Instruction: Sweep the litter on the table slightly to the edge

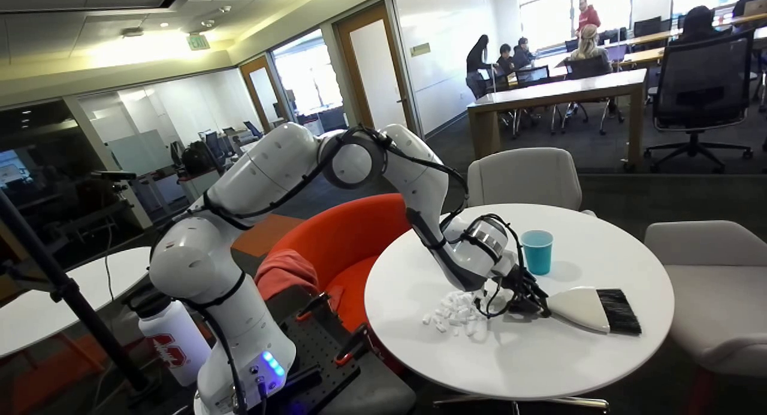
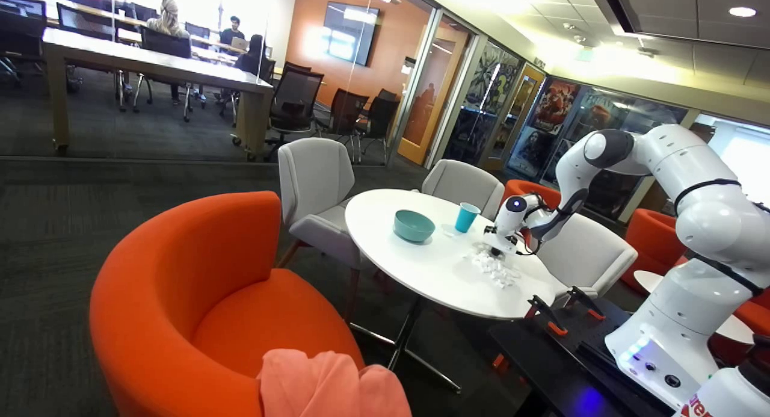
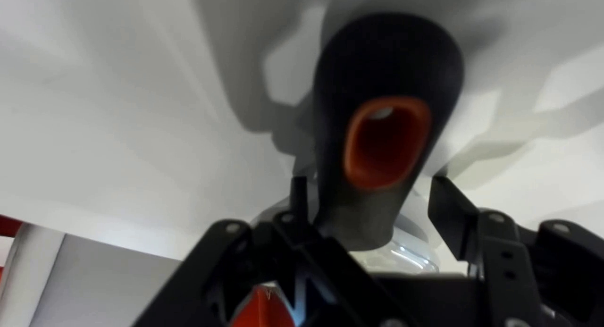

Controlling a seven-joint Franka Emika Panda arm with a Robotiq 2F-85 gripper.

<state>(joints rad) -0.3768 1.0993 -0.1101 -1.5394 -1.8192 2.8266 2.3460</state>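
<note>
The litter (image 1: 458, 313), a loose cluster of small white bits, lies on the white round table (image 1: 509, 367); it also shows in an exterior view (image 2: 496, 269). A brush (image 1: 578, 308) with a pale body and black bristles lies on the table, bristles pointing away from the litter. My gripper (image 1: 535, 300) is low over its handle, beside the litter. In the wrist view, the dark handle (image 3: 387, 62) with an orange-rimmed hole stands between the open fingers (image 3: 368, 195), with a visible gap at the right finger. The litter is out of the wrist view.
A teal cup (image 1: 537, 253) stands close behind my gripper, and it shows in an exterior view (image 2: 466, 217). A green bowl (image 2: 414, 225) stands further along the table. Grey chairs (image 1: 707, 283) and an orange seat (image 1: 353, 247) surround the table.
</note>
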